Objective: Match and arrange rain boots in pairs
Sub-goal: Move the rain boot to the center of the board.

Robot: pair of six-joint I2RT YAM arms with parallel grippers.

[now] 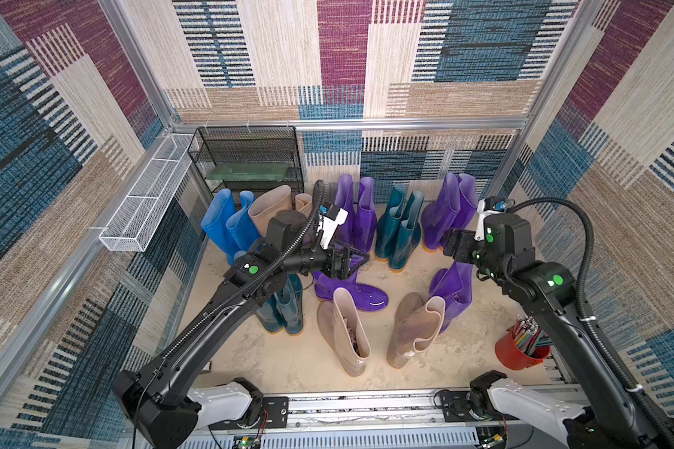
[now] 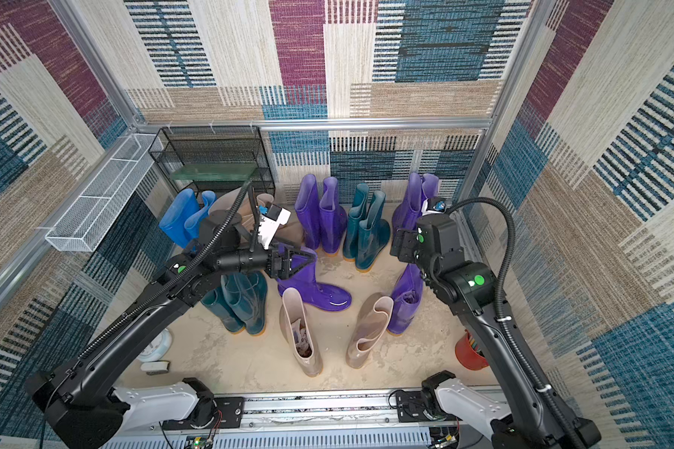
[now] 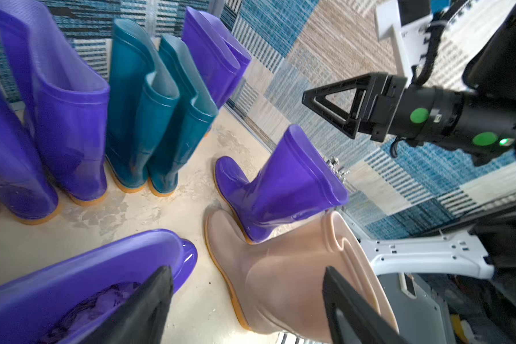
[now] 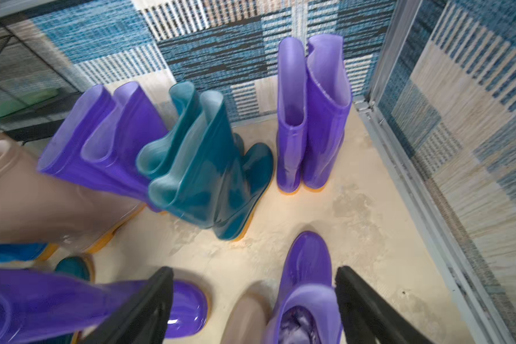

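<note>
Standing in pairs across the middle of the frame, rain boots (image 1: 399, 233), four loose ones lower centre, crumpled paper (image 2: 302, 339) in a beige boot (image 2: 288, 318), red bucket (image 1: 516, 355) of pencils (image 1: 528, 334) lower right, left gripper (image 1: 360, 259) and right gripper (image 4: 254, 271) both spread wide, holding nothing

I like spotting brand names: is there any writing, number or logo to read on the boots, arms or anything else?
None can be read.
Boots: no print shows.
Arms: only plain green dots.
Stuffing in a beige boot: too blurred to tell.
</note>
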